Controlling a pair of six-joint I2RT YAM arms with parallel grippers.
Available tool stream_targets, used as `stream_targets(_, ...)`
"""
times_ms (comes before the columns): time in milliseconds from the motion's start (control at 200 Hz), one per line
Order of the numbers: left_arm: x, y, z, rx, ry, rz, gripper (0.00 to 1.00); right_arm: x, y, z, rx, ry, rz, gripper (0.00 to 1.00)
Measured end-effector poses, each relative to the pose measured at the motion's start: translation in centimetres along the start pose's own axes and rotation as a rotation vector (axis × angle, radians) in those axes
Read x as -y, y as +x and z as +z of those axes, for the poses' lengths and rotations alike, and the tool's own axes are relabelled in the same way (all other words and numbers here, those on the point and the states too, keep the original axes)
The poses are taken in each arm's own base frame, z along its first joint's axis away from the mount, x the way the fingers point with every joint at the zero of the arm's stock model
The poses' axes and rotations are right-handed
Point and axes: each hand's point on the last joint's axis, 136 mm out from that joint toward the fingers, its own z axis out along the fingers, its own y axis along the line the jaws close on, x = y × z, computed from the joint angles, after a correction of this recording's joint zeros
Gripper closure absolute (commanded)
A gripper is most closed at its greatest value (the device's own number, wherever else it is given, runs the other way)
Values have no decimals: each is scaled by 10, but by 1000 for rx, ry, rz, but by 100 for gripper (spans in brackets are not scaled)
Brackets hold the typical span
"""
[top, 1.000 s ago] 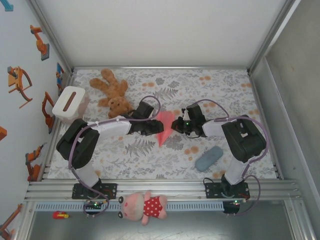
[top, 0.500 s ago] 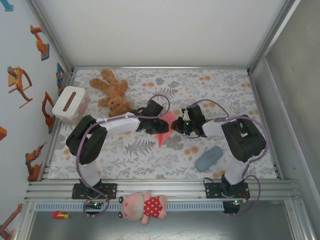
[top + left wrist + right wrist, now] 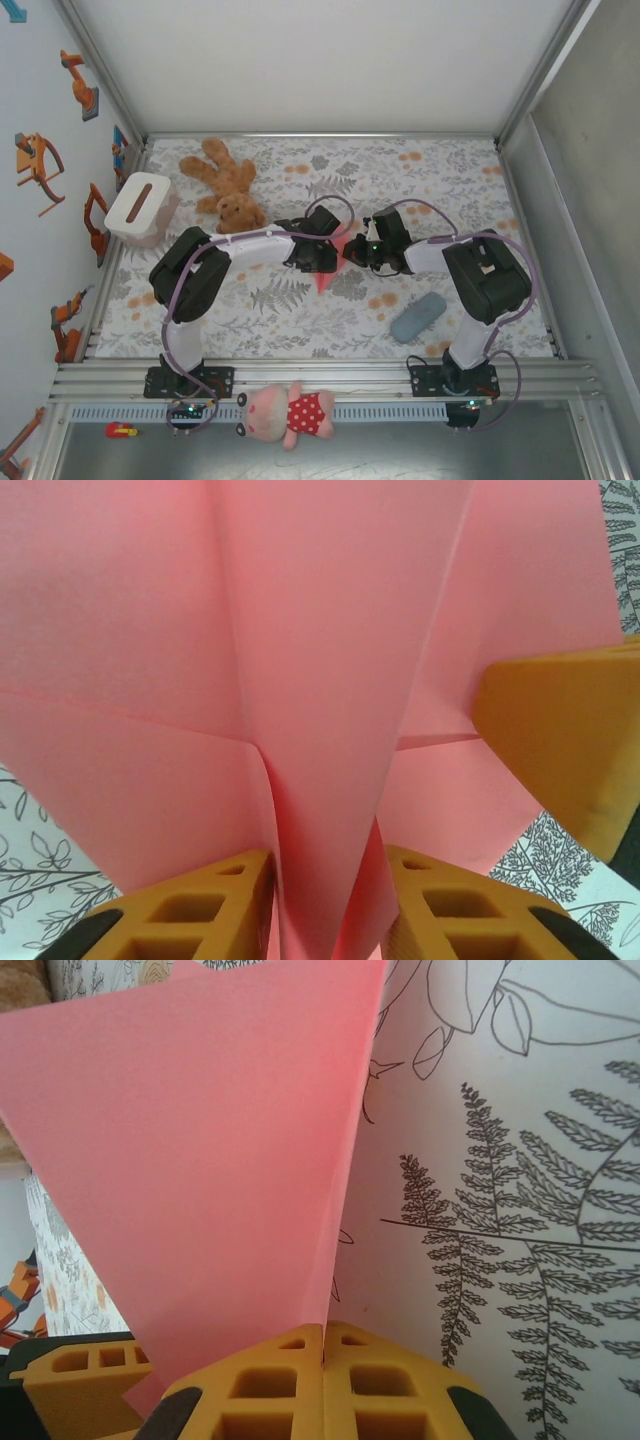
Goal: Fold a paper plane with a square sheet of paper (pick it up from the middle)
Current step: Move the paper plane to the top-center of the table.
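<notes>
The paper plane is a salmon-pink folded dart in mid-table, its tip pointing at the near edge. In the left wrist view the paper plane shows a raised centre fold. My left gripper straddles that fold, jaws still apart, each yellow finger touching the paper. A yellow finger of the right gripper shows at the paper's right side. My right gripper is shut on the edge of the paper plane, which stands up from its closed fingers.
A brown teddy bear lies at the back left beside a white box. A grey-blue pouch lies near the right arm's base. A pink plush doll rests on the front rail. The floral mat covers the table.
My left arm has swung right over the paper, now covering its upper part, and its jaws have narrowed around the centre fold. The right arm has not moved.
</notes>
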Motion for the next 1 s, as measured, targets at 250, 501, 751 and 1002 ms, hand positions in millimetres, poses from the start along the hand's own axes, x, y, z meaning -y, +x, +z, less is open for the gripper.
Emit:
stream_targets(250, -3, 0, 0, 4, -36, 13, 79, -5, -2, 0, 6, -23, 4, 96)
stream_targets(501, -8, -2, 0, 17, -65, 27, 89, -2, -5, -4, 25, 3, 15, 69)
stream_targets(751, -14, -10, -9, 62, -94, 31, 92, 0, -18, -38, 153, 76, -1, 54)
stream_targets(1002, -34, -32, -21, 106, -141, -13, 92, 7, -33, -72, 279, 196, -44, 53)
